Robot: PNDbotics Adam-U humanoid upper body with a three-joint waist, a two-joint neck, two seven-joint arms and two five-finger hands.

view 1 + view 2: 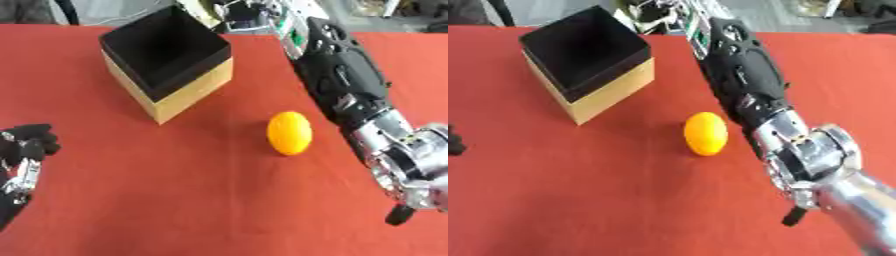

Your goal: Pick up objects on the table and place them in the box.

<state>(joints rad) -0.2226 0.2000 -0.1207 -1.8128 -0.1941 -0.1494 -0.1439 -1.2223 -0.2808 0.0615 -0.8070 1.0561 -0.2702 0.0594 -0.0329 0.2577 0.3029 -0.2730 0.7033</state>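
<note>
Orange fruit [290, 133] sat alone on the red table [175, 200], near the box [166, 60]
My right arm [754, 90] was moving above the table, hand unreadable; my left hand [22, 150] rested curled at the left edge, holding nothing

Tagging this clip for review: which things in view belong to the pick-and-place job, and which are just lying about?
Job:
- orange oval fruit-like object on the red tablecloth
- open black-lined box
- left hand, at the left edge
- right arm, reaching across; its hand is only partly visible

Lying about:
- clutter beyond the far edge, unidentifiable
</note>
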